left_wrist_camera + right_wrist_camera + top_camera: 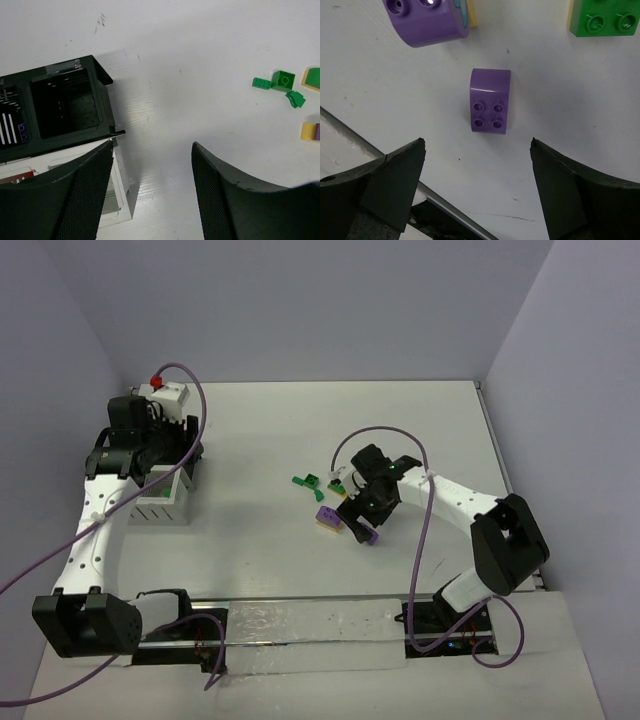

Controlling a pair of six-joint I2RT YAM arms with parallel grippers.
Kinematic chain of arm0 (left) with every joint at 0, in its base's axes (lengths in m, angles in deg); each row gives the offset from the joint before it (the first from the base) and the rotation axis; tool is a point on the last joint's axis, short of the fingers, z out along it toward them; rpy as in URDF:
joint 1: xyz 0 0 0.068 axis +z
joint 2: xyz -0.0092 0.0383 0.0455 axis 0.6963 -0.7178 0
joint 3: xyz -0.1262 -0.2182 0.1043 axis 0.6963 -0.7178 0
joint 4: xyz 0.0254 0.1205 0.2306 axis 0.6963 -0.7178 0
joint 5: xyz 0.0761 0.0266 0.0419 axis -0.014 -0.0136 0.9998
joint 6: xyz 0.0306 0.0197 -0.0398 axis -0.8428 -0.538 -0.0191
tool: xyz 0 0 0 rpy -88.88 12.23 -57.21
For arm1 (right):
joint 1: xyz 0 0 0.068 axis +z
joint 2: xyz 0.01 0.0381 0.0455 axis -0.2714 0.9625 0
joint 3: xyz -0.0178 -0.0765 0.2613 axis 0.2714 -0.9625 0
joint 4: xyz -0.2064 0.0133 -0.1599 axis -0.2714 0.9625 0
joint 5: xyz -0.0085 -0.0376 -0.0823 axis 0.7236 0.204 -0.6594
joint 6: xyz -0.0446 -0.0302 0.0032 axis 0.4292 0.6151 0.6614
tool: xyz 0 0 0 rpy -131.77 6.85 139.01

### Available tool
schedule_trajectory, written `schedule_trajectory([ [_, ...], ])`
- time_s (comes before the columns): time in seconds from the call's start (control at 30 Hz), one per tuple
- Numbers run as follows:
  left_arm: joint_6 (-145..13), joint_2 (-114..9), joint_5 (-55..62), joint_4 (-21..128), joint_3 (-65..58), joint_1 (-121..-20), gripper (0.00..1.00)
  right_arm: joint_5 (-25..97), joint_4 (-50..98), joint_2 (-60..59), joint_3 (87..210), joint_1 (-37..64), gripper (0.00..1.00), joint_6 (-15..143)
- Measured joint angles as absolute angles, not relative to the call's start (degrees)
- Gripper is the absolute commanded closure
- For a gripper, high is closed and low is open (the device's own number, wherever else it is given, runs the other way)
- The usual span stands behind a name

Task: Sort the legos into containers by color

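Legos (490,107) near right gripper (477,145): two purple, one green.

white arms (92,535), black joints (510,540), purple cables (424,530)

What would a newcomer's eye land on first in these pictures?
The purple rounded brick lies on the white table, just ahead of the open right gripper. Nearby sit loose green bricks, and at the left the left gripper hangs open by the black tray.
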State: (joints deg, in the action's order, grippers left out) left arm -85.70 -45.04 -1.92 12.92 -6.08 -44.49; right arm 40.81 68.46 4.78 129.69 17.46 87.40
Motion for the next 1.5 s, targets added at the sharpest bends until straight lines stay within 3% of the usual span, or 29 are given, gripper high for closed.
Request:
schedule_trajectory([
  [0.37, -84.5, -45.8, -1.9, 13.8, -6.0, -45.8, 0.3, 34.6, 63.5, 7.8, 128.5, 19.8, 0.09, 84.9],
  [0.8, -83.0, -47.2, -3.0, 14.6, -4.0, -45.9, 0.31, 32.0, 60.6, 11.6, 126.4, 22.5, 0.26, 84.0],
  [0.83, -82.9, -47.2, -3.3, 14.6, -4.0, -45.9, 0.31, 32.0, 60.4, 11.7, 126.3, 22.6, 0.29, 84.0],
  [1.0, -82.4, -47.2, -4.1, 14.6, -4.0, -45.9, 0.33, 31.9, 59.9, 12.3, 126.0, 23.2, 0.67, 83.9],
  [1.07, -82.0, -47.2, -4.5, 14.6, -4.0, -45.9, 0.34, 31.8, 59.9, 12.3, 126.0, 23.3, 0.88, 83.8],
  [1.13, -81.5, -47.1, -5.1, 14.6, -4.0, -45.9, 0.34, 32.0, 59.9, 12.2, 126.0, 23.3, 0.98, 83.8],
  [1.5, -78.4, -45.4, -10.2, 15.6, -5.3, -45.9, 0.3, 39.8, 62.8, 4.1, 127.3, 22.1, 1.0, 82.3],
])
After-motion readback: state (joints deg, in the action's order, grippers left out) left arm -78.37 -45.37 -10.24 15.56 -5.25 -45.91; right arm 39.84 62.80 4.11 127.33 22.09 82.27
